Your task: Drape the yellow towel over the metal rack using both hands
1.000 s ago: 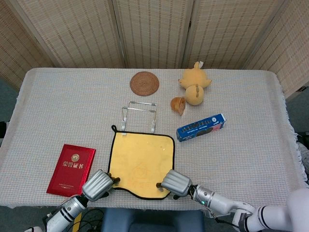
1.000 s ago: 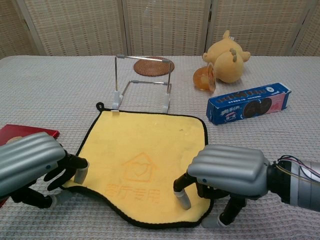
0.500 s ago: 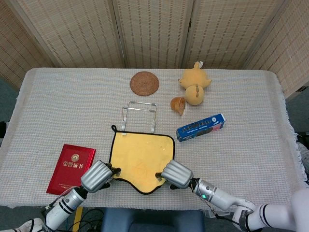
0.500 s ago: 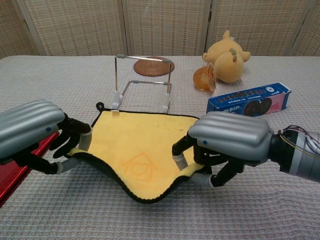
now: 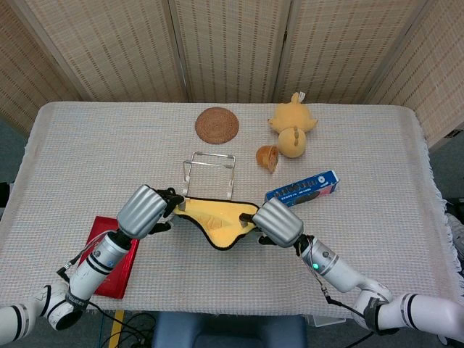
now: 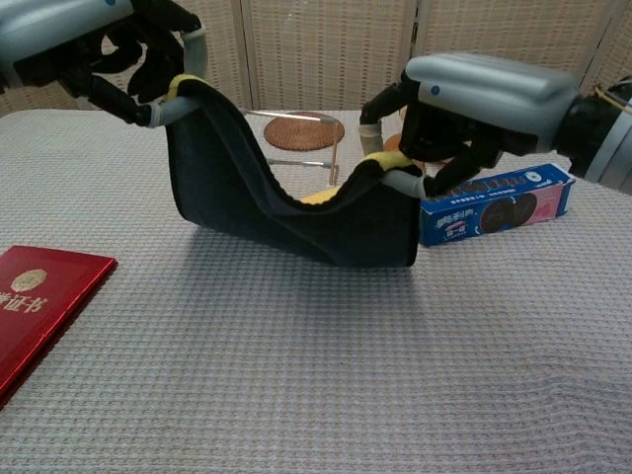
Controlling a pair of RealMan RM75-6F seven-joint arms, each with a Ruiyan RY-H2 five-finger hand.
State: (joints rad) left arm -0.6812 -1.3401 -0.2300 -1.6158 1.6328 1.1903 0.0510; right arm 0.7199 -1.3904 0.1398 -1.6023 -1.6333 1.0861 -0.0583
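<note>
The yellow towel (image 5: pixel 216 214) with black trim hangs slack between my two hands, its near edge lifted off the table; the chest view shows its dark underside (image 6: pixel 286 212). My left hand (image 5: pixel 145 209) pinches its left near corner and my right hand (image 5: pixel 276 222) pinches the right one. The metal rack (image 5: pixel 209 171) stands upright just behind the towel, partly hidden by it in the chest view (image 6: pixel 296 158). The towel's far edge lies close to the rack's base.
A red booklet (image 5: pixel 114 255) lies at the front left. A blue box (image 5: pixel 301 191) sits right of the rack, behind my right hand. A woven coaster (image 5: pixel 217 125), a yellow plush toy (image 5: pixel 292 132) and an orange piece (image 5: pixel 267 157) lie further back.
Both hands have risen and moved forward toward the rack, lifting the towel's near edge high. The towel now sags between them, its dark underside facing the chest camera.
</note>
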